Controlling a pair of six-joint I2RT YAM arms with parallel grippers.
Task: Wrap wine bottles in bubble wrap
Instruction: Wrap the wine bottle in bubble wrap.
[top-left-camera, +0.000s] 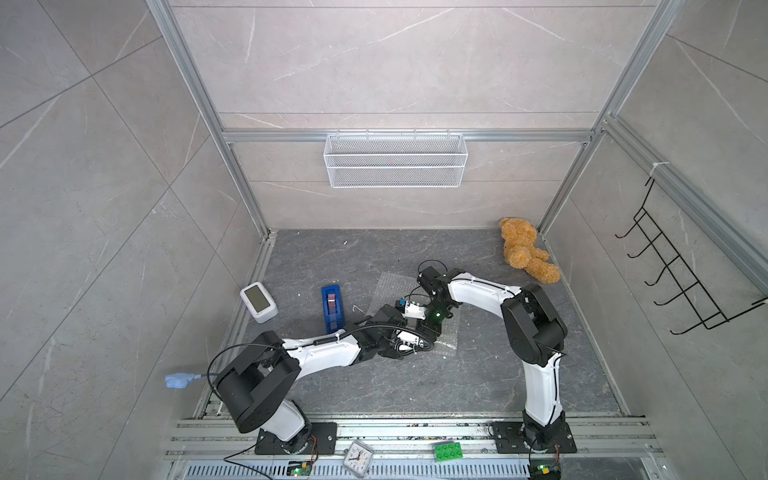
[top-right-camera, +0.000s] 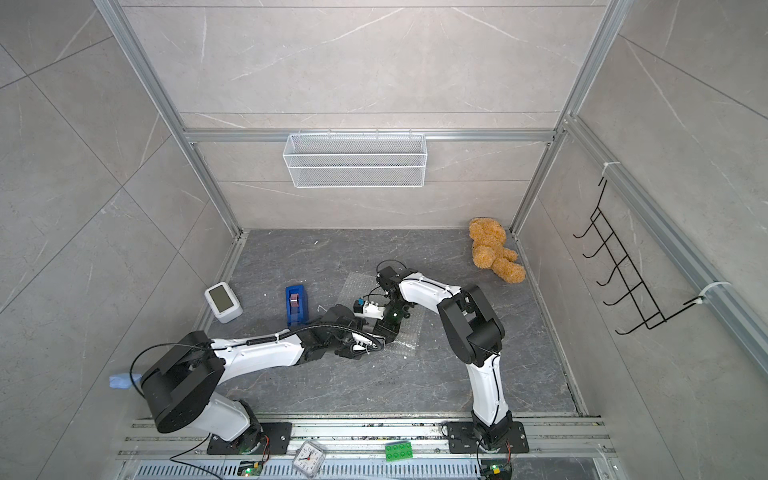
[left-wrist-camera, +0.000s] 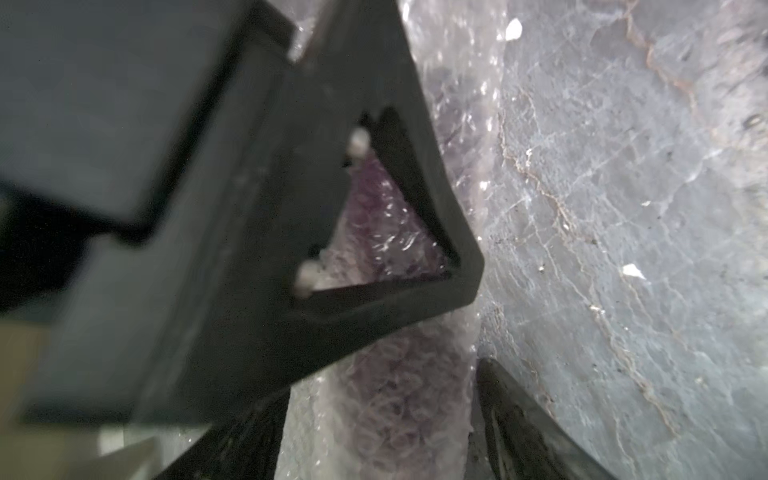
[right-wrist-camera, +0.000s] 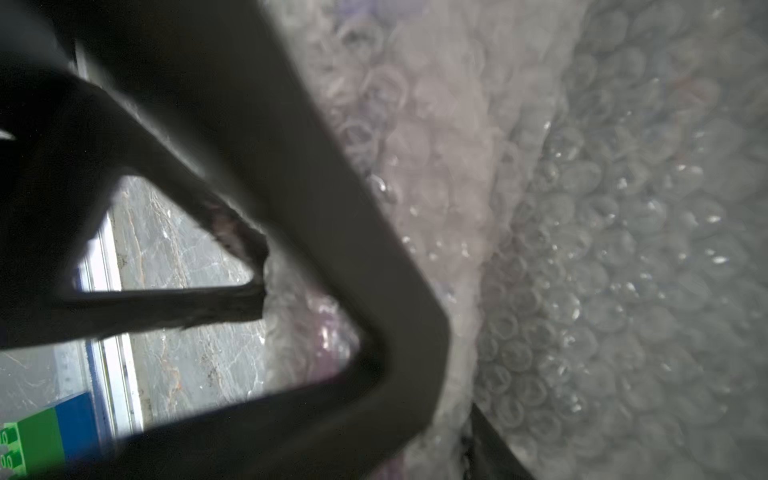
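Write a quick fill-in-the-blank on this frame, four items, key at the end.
1. In the left wrist view, the liquid in the bottle shows through the bubble wrap as ____.
2. The tape dispenser beside the bubble wrap is coloured ____.
3. The soft toy in the far corner of the table is a ____ bear.
4. The building brick on the front rail is coloured ____.
Missing words: purple; blue; teddy; green.

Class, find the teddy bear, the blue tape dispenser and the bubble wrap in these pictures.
teddy bear (top-left-camera: 518, 254): top view, its torso.
blue tape dispenser (top-left-camera: 334, 318): top view, its base.
bubble wrap (right-wrist-camera: 623, 249): right wrist view, flat bubbled sheet.
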